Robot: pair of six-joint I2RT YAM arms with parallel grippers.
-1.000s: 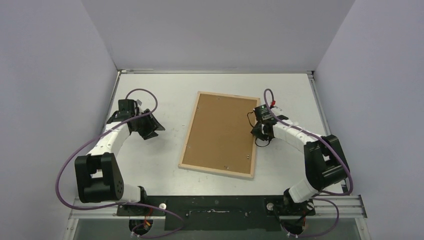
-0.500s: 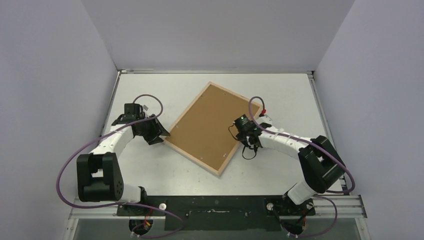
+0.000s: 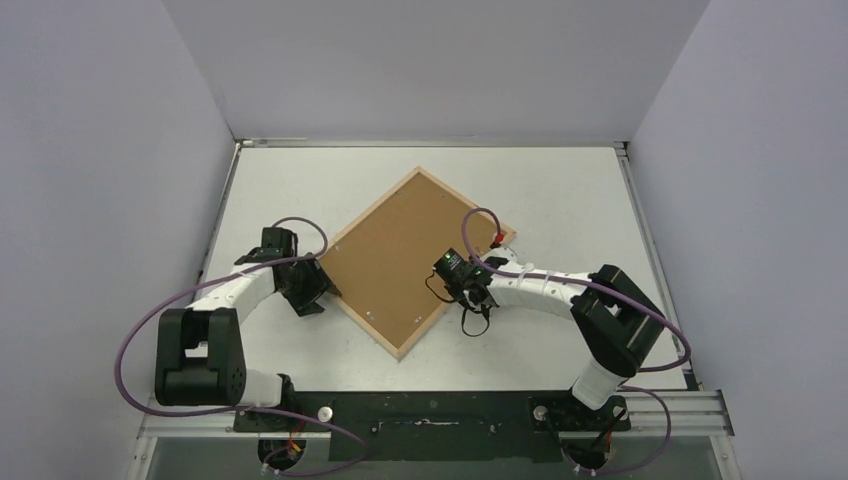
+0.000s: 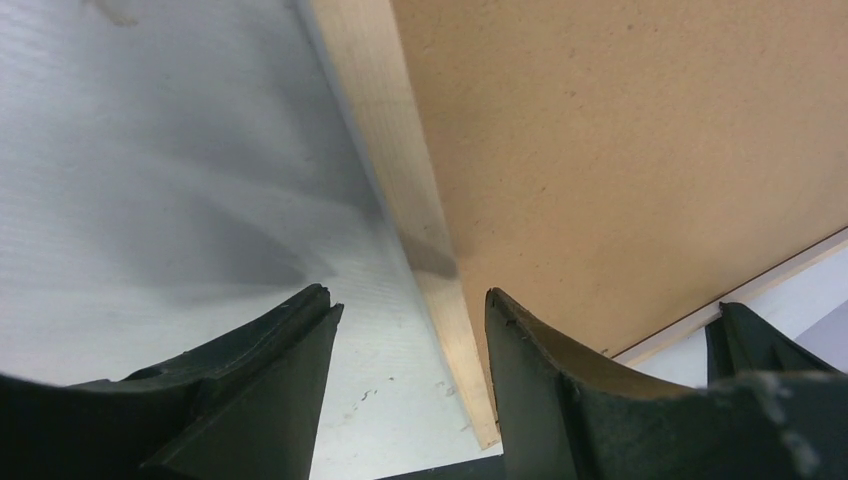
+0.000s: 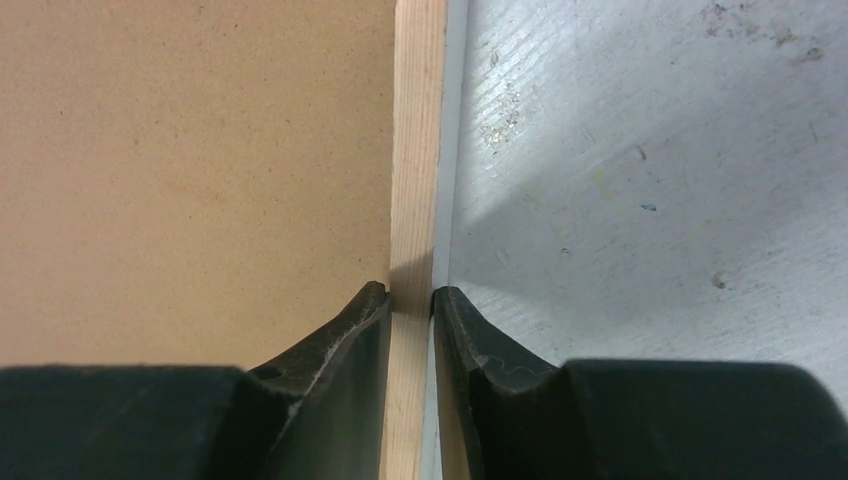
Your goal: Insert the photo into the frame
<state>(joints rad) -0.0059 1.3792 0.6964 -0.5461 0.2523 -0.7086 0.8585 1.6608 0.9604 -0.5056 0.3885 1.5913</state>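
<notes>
The frame (image 4: 390, 180) lies back-up and turned diamond-wise at mid-table (image 3: 560, 190), with the brown backing board (image 3: 410, 250) seated inside its pale wood rail. At its left corner the left gripper (image 4: 410, 298) stands with jaws apart, straddling the rail without closing on it; on the lower right side the right gripper (image 5: 410, 292) is pinched onto the rail. The photo appears in no view, so whether it already sits beneath the board cannot be told; if not, insertion remains outstanding.
</notes>
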